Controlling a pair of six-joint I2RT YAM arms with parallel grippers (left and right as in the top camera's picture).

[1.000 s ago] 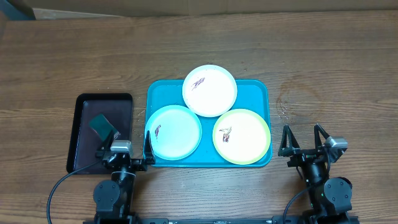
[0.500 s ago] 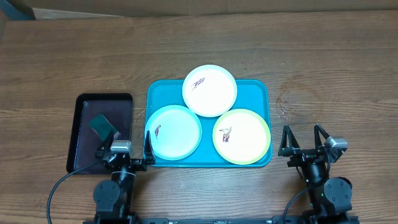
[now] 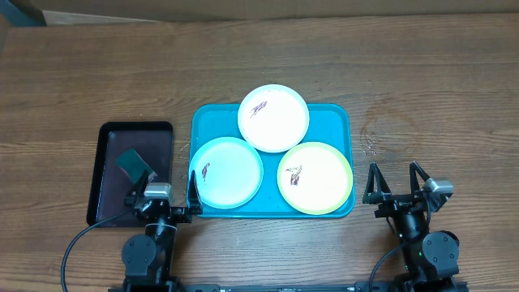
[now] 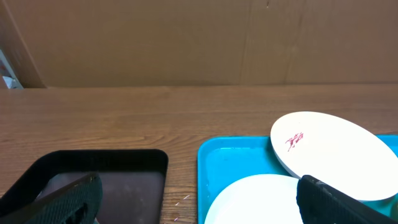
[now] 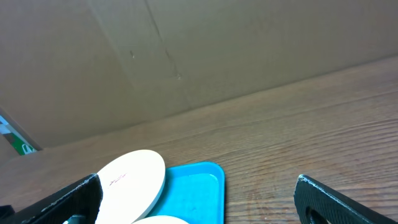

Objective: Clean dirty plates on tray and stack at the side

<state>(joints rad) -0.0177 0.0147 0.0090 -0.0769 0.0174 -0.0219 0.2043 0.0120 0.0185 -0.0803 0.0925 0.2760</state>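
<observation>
On the turquoise tray point(image 3: 332, 122) lie three plates. The white plate point(image 3: 273, 118) rests at the back, overlapping the tray's far rim. The pale blue plate point(image 3: 226, 172) is front left and the yellow-green plate point(image 3: 315, 178) front right. Each carries a small brown smear. My left gripper point(image 3: 160, 193) hovers open at the tray's front left corner, holding nothing. In the left wrist view it point(image 4: 199, 208) frames the pale blue plate point(image 4: 261, 199) and the white plate point(image 4: 336, 155). My right gripper point(image 3: 395, 182) stands open and empty just right of the tray; its wrist view point(image 5: 199, 205) shows the white plate point(image 5: 127, 180).
A dark brown-black tray point(image 3: 113, 138) sits left of the turquoise one, with a small dark green block point(image 3: 134, 166) on it. Bare wooden table point(image 3: 422, 97) spreads to the right and back. A cardboard wall point(image 4: 186, 37) stands behind the table.
</observation>
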